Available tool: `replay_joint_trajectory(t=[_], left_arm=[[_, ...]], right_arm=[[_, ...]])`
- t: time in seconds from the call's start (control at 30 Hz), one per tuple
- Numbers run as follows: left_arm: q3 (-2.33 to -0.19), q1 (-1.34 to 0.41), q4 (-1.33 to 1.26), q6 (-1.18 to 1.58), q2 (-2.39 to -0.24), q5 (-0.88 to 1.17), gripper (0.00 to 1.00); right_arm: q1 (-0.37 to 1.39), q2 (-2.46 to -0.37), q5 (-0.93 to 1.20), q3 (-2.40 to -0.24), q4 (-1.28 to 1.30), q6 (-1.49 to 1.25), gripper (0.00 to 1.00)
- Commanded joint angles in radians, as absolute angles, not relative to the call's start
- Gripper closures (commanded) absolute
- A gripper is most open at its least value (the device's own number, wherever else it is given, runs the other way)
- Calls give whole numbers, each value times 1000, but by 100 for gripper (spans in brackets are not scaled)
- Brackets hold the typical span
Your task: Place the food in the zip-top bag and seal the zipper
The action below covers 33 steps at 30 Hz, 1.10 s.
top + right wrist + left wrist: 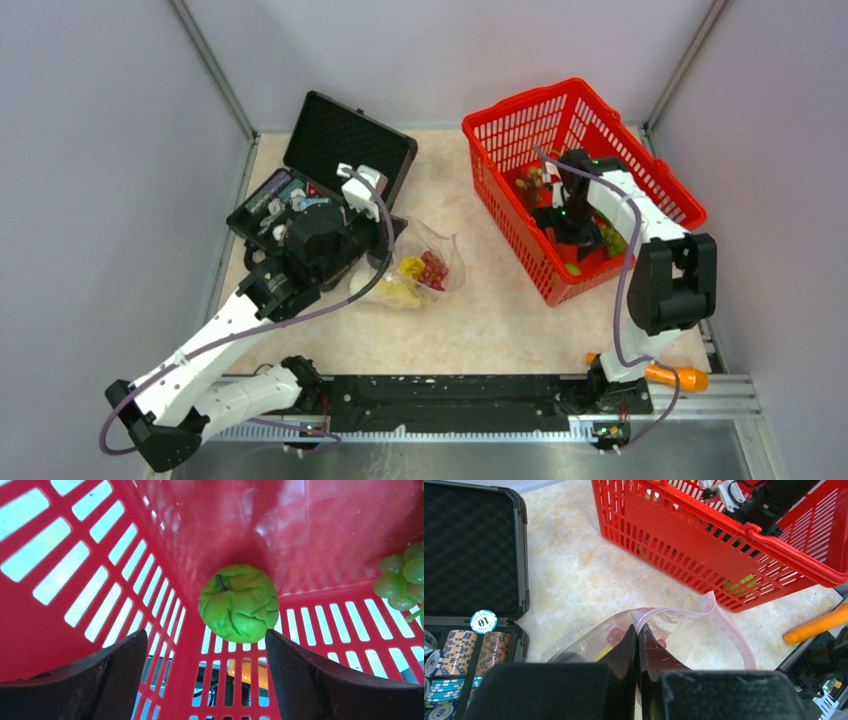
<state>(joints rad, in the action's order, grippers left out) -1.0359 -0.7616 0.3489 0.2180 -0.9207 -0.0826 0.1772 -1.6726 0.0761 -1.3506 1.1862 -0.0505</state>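
The right claw (205, 640) hangs released inside the red basket (600, 110), its fingers spread to either side of the green fruit (239, 602). The fruit is wedged into a basket corner where the floor meets two slatted walls. Green grapes (400, 577) lie at 3 o'clock of it, apart.

The step in hand looks to be picking up that fruit. The fruit sits toward 2 o'clock of the gap's middle, so centre on it first. Then sink until the fingers pass its widest part. Watch the finger nearest the slats, since a tip caught in a slot would likely drag the basket. Close gently, because the skin looks wrinkled and soft.

The left claw (638, 630) is clenched on the pink strip (729, 627) of the clear bag (704, 645), holding the mouth lifted and gaping. In the top view the bag lies on the bench (480, 320) at 9 o'clock of the basket. A yellow bunch (410, 266) and red grapes (433, 268) are already inside. Lift the fruit well over the rim and drop it into the open mouth beside that claw, not onto it.
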Motion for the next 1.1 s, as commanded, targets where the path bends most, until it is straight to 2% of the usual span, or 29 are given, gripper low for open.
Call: replay_joint_trajectory(t=[0.0,0.6,0.8,1.07], left_arm=[[-1025,-758,286,203,-873,-63,100],[-1016,-758,282,212,-865,-45,100],[-1019,-758,280,215,-863,-38,100],[-1017,-759,278,222,-860,-23,100]], right_arm=[[203,-1729,49,-1416,1231,-97,14],[221,-1753,-57,-1363,1262,-247,14],[230,-1775,-29,-1282,1241,-287,26],[217,-1736,-83,-1249,1214,-299,32]])
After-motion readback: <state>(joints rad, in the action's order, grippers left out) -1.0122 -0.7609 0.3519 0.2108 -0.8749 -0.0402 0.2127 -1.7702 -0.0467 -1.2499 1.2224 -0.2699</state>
